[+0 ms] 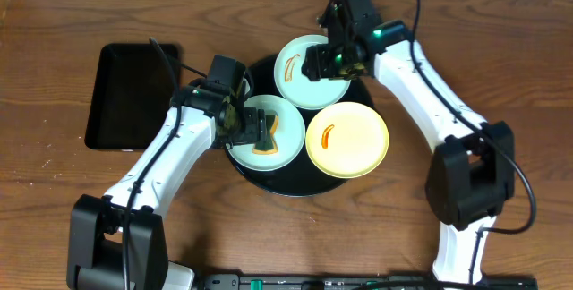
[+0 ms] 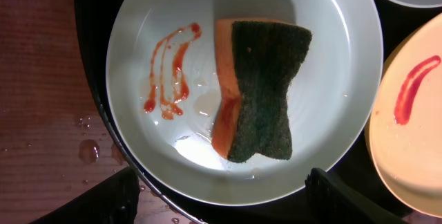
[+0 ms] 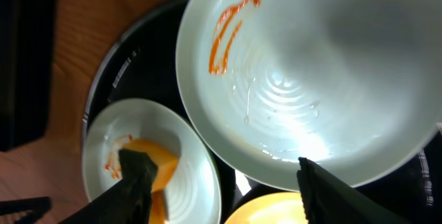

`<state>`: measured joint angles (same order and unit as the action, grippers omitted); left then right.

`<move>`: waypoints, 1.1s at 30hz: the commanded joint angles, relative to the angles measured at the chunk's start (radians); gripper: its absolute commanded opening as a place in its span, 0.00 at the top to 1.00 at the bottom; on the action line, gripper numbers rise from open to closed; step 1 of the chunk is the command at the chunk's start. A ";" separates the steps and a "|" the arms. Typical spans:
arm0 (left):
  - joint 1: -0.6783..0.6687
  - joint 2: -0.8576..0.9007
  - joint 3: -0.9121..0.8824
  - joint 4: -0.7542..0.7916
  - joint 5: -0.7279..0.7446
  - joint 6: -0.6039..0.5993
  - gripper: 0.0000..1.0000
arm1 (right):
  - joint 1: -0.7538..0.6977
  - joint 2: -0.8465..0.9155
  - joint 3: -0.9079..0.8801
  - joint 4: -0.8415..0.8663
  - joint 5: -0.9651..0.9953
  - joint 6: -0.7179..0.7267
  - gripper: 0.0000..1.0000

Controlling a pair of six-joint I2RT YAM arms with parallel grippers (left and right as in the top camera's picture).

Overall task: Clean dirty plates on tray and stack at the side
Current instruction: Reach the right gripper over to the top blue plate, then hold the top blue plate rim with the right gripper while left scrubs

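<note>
Left gripper (image 2: 222,195) hangs spread wide over the orange-and-green sponge (image 2: 259,89), which lies loose in the near pale mint round plate (image 1: 286,122). Right gripper (image 1: 328,61), fingers apart and holding nothing, hovers over the far mint plate (image 1: 295,80). Both crowd the glossy round black tray (image 1: 269,183) rim to rim with the pale yellow plate (image 1: 347,138), which overhangs its right edge.

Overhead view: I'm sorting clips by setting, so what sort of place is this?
Probably a robot test bench, not a kitchen: wooden table, left arm and right arm, sauce-smeared plates on a tray, sponge.
</note>
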<state>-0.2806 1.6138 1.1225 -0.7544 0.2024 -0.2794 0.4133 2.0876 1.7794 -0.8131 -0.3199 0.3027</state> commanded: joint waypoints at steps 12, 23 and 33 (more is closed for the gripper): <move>0.000 -0.009 0.015 -0.003 -0.013 0.013 0.22 | 0.135 0.079 0.016 -0.074 0.158 -0.011 0.61; 0.000 -0.009 0.015 0.003 -0.013 0.013 0.22 | 0.183 0.124 -0.014 -0.087 0.203 -0.011 0.65; 0.000 -0.009 0.015 0.003 -0.013 0.013 0.22 | 0.183 0.126 -0.066 -0.066 0.206 0.000 0.66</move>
<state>-0.2806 1.6138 1.1225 -0.7513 0.2024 -0.2794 0.5903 2.2066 1.7439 -0.8928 -0.1284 0.2962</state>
